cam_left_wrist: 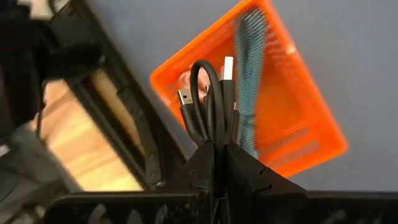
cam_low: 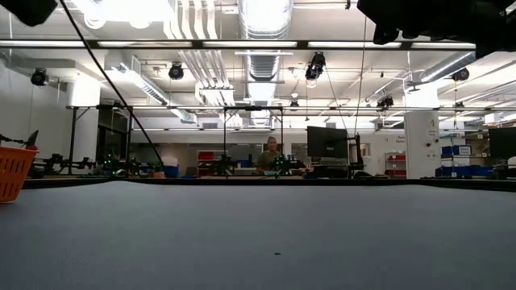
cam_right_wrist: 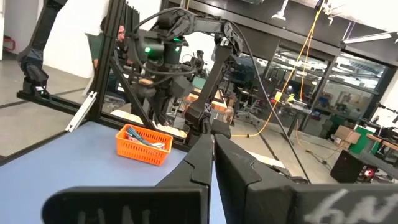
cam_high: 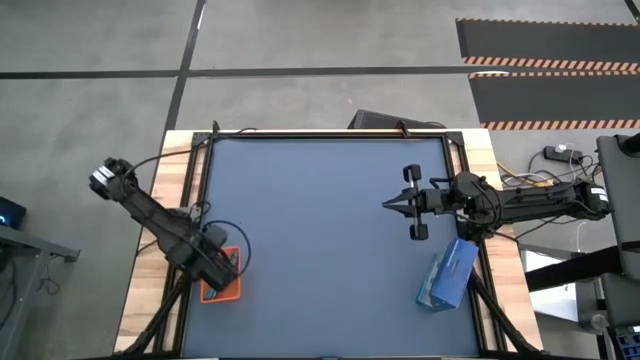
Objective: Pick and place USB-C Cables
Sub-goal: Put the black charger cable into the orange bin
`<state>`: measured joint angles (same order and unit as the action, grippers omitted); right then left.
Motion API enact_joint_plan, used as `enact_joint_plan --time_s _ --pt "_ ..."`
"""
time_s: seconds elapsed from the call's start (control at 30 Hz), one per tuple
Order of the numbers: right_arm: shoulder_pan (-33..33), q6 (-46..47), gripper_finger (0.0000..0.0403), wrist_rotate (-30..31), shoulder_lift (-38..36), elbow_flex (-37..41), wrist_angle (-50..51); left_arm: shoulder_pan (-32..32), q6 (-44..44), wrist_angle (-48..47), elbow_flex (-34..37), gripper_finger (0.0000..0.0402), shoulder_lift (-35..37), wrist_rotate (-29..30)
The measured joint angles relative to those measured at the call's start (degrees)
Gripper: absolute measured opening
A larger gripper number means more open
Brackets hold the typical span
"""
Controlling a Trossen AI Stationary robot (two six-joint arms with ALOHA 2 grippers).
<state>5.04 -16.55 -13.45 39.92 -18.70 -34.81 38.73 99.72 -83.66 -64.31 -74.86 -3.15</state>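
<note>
**Left gripper held the black cable above the orange tray**

From above, the left gripper [cam_high: 222, 262] hung over the orange tray [cam_high: 220, 293], which sat at the near left corner of the blue-grey table [cam_high: 320, 230], close to the table's left frame rail. The arm covered most of the tray, so its contents could not be made out here. The right gripper [cam_high: 392, 205] waited above the right half of the table, pointing toward the middle, its fingers drawn together to a tip. A flat blue box [cam_high: 447, 275] lay near the table's right edge, just beside that arm.

At table height, only a corner of the orange tray [cam_low: 14, 171] showed at the picture's left edge. A person [cam_low: 271, 155] sat far back in the room behind the table. Only the right gripper could be seen in this view, at the top edge.

The left wrist camera gave the clearest look. The left gripper [cam_left_wrist: 219, 163] was clamped on the bundled black cable [cam_left_wrist: 210, 106], whose loop and two connector ends stood out past the fingertips. Beyond it lay the orange tray [cam_left_wrist: 311, 134], with a teal-blue cable [cam_left_wrist: 250, 93] resting inside; its other contents were too blurred to tell.

The right wrist camera showed the right gripper [cam_right_wrist: 212, 142] with fingers pressed together and empty. Across the table stood the orange tray [cam_right_wrist: 143, 149] with cables inside, the left arm [cam_right_wrist: 186, 37] rising over it.
</note>
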Motion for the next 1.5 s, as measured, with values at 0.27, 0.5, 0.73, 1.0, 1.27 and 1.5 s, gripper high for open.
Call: enact_joint_plan --time_s 0.27,0.5,0.73,1.0,1.27,1.5 --pt "0.0 -0.1 0.0009 0.0 0.0 0.0 0.2 0.7 2.0 0.6 0.2 0.0009 -5.0 -1.5" --pt "0.0 -1.0 0.0009 0.0 0.0 0.0 1.3 0.7 2.4 0.9 0.2 0.0013 -8.9 -1.9" --pt "0.0 -1.9 0.0009 0.0 0.0 0.0 1.6 0.7 5.1 1.5 0.2 0.0014 -11.1 -1.9" --pt "0.0 -2.1 0.0009 0.0 0.0 0.0 1.7 0.7 6.1 4.5 0.2 0.0015 -12.2 -1.9" --pt "0.0 -1.9 0.0009 0.0 0.0 0.0 2.1 0.8 7.8 5.2 1.4 0.0015 -12.2 -1.8" --pt "0.0 -1.9 0.0009 0.0 0.0 0.0 2.4 0.8 8.0 5.2 2.7 0.0015 -12.2 -1.1"
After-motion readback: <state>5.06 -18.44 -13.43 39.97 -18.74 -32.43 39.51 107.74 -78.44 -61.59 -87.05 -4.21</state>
